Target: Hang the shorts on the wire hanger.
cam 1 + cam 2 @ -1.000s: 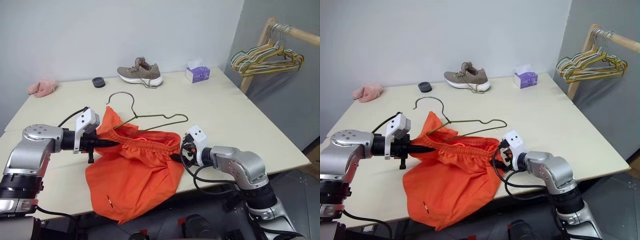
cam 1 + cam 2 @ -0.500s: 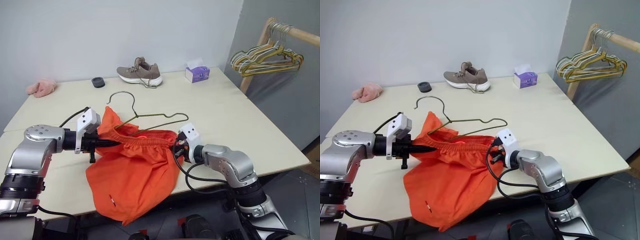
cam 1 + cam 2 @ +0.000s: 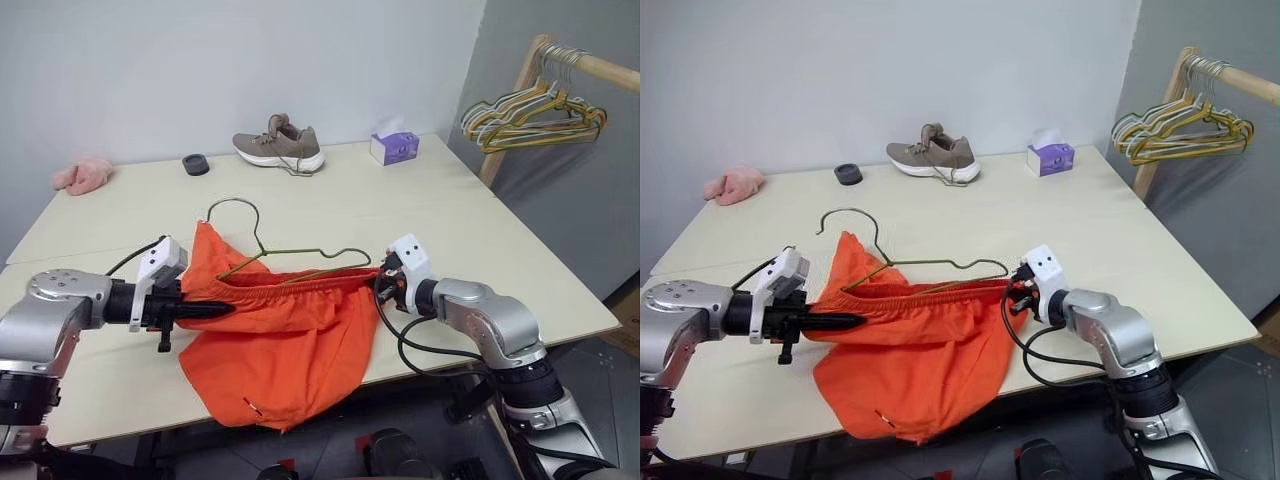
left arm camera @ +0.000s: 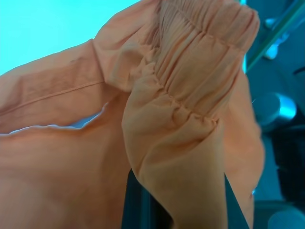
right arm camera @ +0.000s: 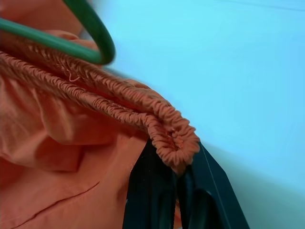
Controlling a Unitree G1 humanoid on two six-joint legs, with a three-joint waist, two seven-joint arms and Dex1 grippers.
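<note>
Since a second ago our right gripper (image 3: 381,287) has clamped shut on the shorts (image 3: 275,335), pulling the waistband taut against our left gripper (image 3: 222,310), pinching its other end. They drape over the table's (image 3: 480,240) front edge, the wire hanger (image 3: 290,252) partly inside their waistband.

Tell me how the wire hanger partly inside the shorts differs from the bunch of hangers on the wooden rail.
The wire hanger is single, dark olive-grey, and is partly inside the waistband of the orange shorts; the hangers on the rail are a bunch, yellow-green and mixed colours, hanging by their hooks from the wooden rail. One touches fabric; the others are bare. All share a thin triangular frame with a curved hook.
</note>
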